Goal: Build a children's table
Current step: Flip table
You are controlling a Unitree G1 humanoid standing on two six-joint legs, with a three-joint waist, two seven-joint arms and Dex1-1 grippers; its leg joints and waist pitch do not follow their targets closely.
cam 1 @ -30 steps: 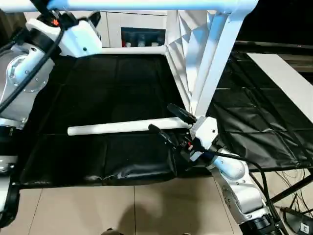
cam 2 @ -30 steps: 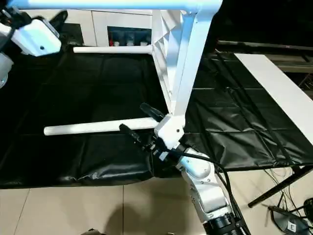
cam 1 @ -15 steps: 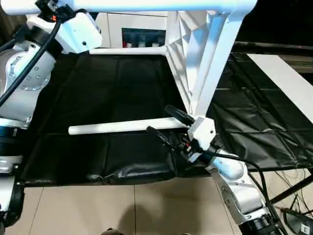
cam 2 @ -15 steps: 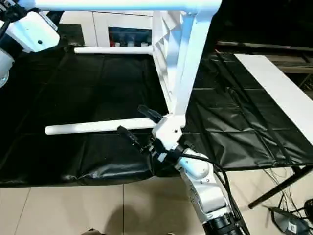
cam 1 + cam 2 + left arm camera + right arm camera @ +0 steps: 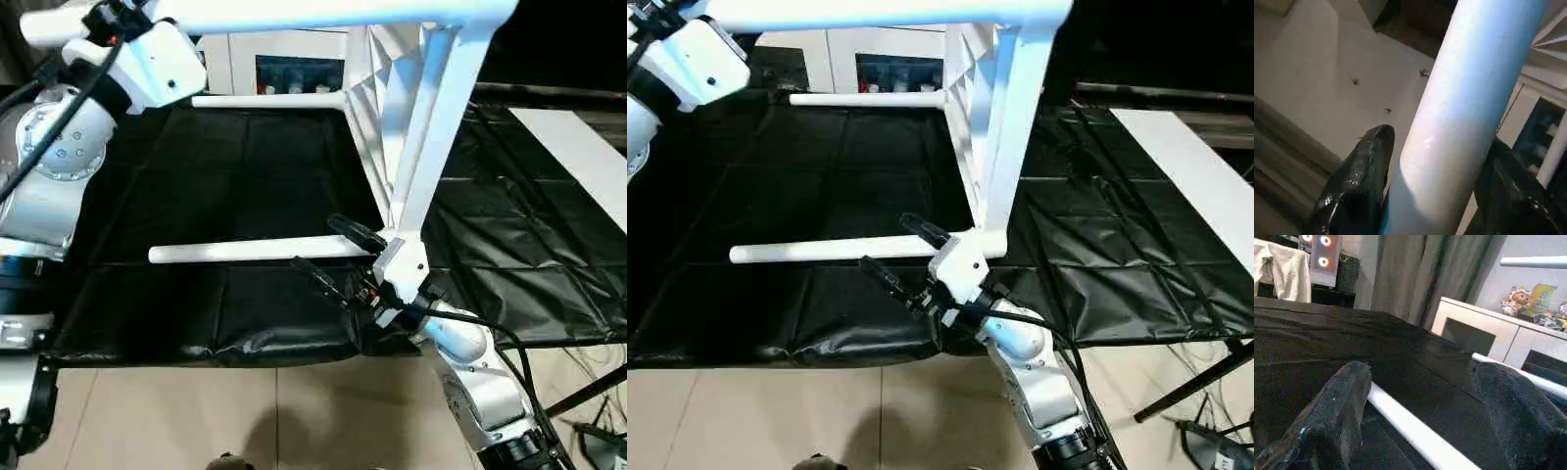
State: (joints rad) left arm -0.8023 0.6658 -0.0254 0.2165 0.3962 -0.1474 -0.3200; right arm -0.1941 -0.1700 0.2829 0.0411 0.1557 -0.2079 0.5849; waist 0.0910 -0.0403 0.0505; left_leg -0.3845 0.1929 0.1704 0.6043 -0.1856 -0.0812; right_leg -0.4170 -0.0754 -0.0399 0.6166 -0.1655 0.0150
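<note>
1. The white plastic rectangular tabletop (image 5: pixel 377 108) is standing on its edge on the black padded mat (image 5: pixel 235 176), its ribbed underside facing the robot's left.
2. Four long white tapered round legs are sticking out of its corner sockets; the near lower leg (image 5: pixel 260 251) is lying level just above the mat and pointing toward the robot's left.
3. The far lower leg (image 5: pixel 266 100) is running parallel to it at the back of the mat.
4. The near upper leg (image 5: pixel 323 12) is crossing the top of the head views, and a white upright edge of the tabletop (image 5: pixel 431 127) is joining its socket down to the near lower corner.
5. The right gripper (image 5: pixel 338 253) is sitting at the root of the near lower leg, beside the corner socket; its two black fingers (image 5: pixel 1334 413) are spread apart with the leg passing between them and a clear gap on each side.
6. The left gripper (image 5: pixel 1430 191) is raised high on the robot's left, at the near upper leg; its black fingers (image 5: pixel 1356 176) are lying on either side of that leg, pressed close against it.
7. A white cabinet with dark glass doors (image 5: pixel 284 70) is standing behind the mat.
</note>
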